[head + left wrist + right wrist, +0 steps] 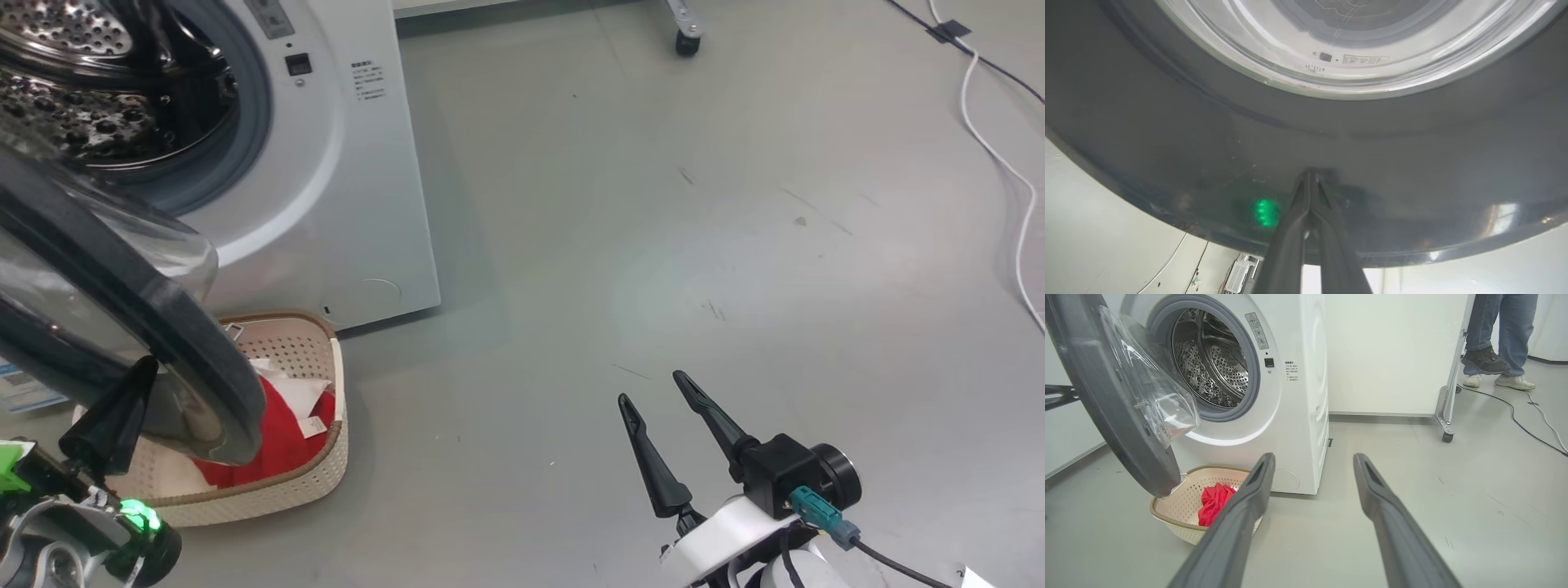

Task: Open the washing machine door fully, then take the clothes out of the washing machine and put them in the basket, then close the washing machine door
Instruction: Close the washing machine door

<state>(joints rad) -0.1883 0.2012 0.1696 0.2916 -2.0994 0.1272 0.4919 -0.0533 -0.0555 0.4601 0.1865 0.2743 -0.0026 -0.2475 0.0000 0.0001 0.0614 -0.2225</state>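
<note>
The washing machine stands at the upper left, its steel drum showing no clothes. The washing machine door hangs half swung, black rim toward me, its glass bowl facing the drum. My left gripper is shut, and its tips touch the door's glossy outer rim. The red clothes with white cloth and a label lie in the cream basket on the floor below the door. My right gripper stands open over bare floor to the right, holding nothing.
A person's legs stand at the far right beside a wheeled white frame. A white cable and a black cable run along the floor on the right. Grey floor stretches between the machine and my right arm.
</note>
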